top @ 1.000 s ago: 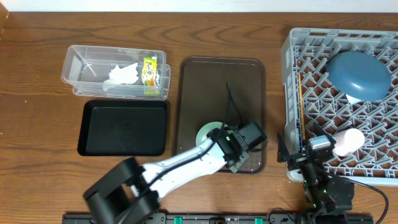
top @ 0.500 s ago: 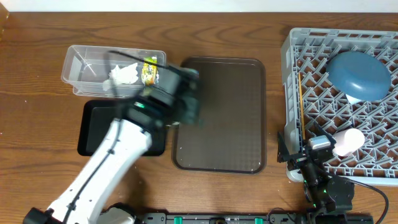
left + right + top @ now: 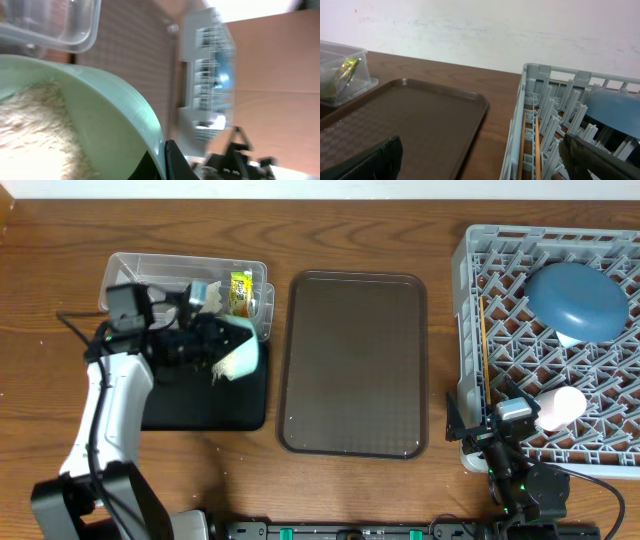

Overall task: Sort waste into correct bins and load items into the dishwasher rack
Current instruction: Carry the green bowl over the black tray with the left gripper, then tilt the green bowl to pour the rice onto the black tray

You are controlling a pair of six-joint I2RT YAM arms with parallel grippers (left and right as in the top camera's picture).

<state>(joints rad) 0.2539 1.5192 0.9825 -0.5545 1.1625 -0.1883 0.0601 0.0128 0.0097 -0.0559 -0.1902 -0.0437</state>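
while over black tray corner, tilted bowl

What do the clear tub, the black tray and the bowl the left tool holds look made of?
Clear tub: transparent glossy plastic, wrapper visible through its wall. Black tray: probably plastic, dull, even finish. Bowl: pale green, smooth with a soft sheen; plastic or glazed ceramic, cannot tell.
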